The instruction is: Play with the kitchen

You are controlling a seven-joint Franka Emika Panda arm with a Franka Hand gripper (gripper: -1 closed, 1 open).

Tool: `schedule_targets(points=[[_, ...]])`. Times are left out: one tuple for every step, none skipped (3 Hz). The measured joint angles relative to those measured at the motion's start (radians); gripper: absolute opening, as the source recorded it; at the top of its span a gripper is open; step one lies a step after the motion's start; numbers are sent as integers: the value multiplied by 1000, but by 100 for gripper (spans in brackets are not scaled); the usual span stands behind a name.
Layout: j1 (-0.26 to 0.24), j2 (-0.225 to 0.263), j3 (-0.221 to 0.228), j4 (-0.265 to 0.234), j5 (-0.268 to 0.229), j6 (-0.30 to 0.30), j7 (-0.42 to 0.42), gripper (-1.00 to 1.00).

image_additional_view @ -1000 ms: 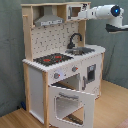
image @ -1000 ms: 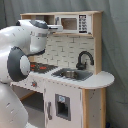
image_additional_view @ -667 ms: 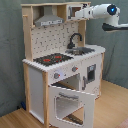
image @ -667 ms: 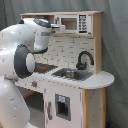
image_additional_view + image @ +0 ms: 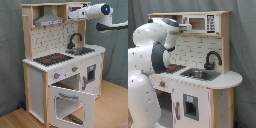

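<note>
Our claw (image 5: 71,14) sat level with the microwave (image 5: 198,23); grip state unreadable. We judged a slow, square approach safest, oven door (image 5: 70,102) hanging open far below.

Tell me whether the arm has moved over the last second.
Yes. In the second exterior view the gripper has gone left, by the microwave.

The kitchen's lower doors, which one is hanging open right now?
The windowed oven door under the hob is the open one, swung out sideways on its left edge. The narrower door below the sink stays flush and shut.
</note>
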Motion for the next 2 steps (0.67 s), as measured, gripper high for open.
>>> schedule_targets(points=[[0,65,29,59,-45,-28,-3,100],[0,124,44,107,-61,-74,-3,100]])
